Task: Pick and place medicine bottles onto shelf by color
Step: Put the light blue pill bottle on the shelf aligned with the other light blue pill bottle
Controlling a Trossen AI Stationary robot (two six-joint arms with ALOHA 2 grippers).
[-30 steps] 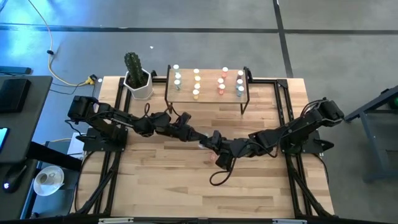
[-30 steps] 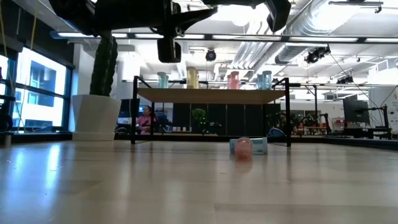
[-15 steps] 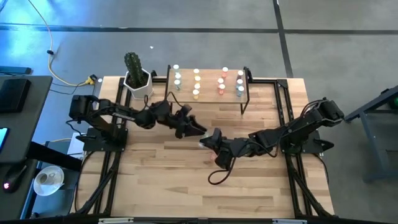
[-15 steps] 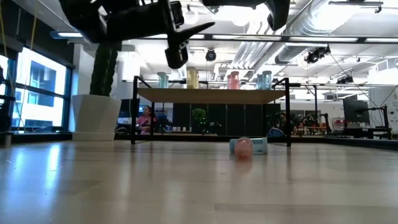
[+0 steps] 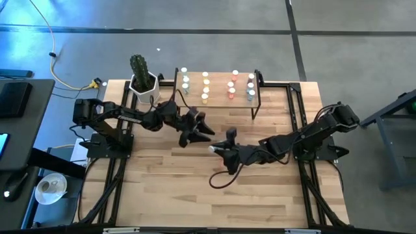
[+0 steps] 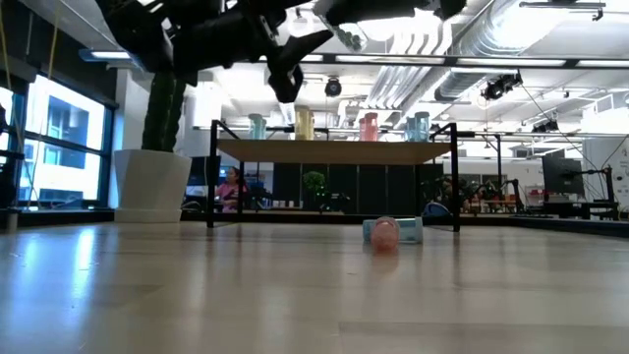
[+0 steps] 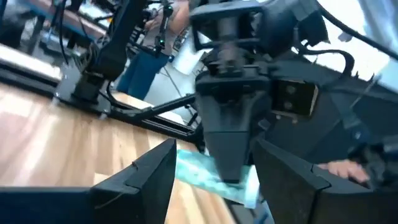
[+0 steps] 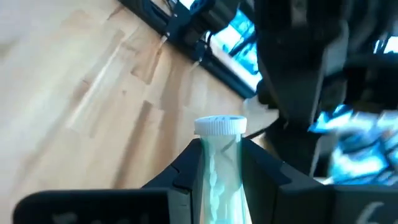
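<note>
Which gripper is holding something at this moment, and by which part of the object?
The right gripper holds a pale bluish medicine bottle by its body, the white cap free. The left gripper is open and holds nothing.

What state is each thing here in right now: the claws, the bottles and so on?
left gripper: open, above the table
right gripper: shut on the teal bottle
teal bottle: held off the table
shelf bottles: upright on the shelf, grouped by colour
pink bottle: lying on its side on the table
</note>
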